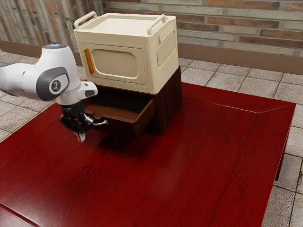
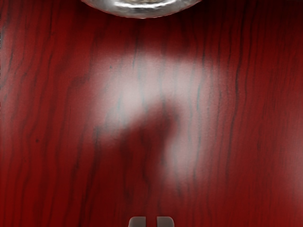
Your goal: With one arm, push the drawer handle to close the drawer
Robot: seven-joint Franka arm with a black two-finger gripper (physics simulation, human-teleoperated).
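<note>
My gripper (image 1: 81,137) is in front of the pulled-out drawer (image 1: 124,113), low over the red table, its fingertips close together with nothing held. The curved metal handle (image 1: 101,123) sticks out from the drawer front beside the gripper; the gripper hides part of that front. In the wrist view, the shiny handle (image 2: 143,8) shows at the edge across from the fingertips of the gripper (image 2: 151,222). A stretch of table lies between them, and I see no contact there.
A cream storage box (image 1: 118,52) with an orange latch (image 1: 89,61) stands on the dark wooden cabinet (image 1: 166,104) that houses the drawer. The red table (image 1: 189,165) extends in front of it and toward the exterior view's right.
</note>
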